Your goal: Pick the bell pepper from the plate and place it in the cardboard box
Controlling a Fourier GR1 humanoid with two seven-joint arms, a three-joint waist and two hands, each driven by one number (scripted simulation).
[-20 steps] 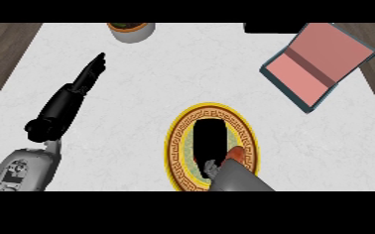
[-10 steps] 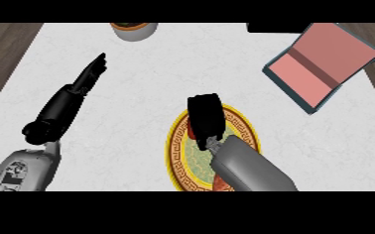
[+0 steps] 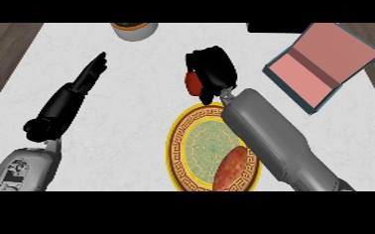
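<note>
One plate (image 3: 178,148), one box (image 3: 322,65), one plant pot and two hands on a white marbled counter (image 3: 139,104). The pepper (image 3: 193,83), red, smooth and rounded, sits above the counter just beyond the plate's far rim, with the right hand's (image 3: 212,69) fingers curled round it. The round gold-rimmed plate holds an orange oblong item (image 3: 233,167); the flat pink-lined box lies far right, and the left hand (image 3: 89,73) rests at left, fingers straight and together.
</note>
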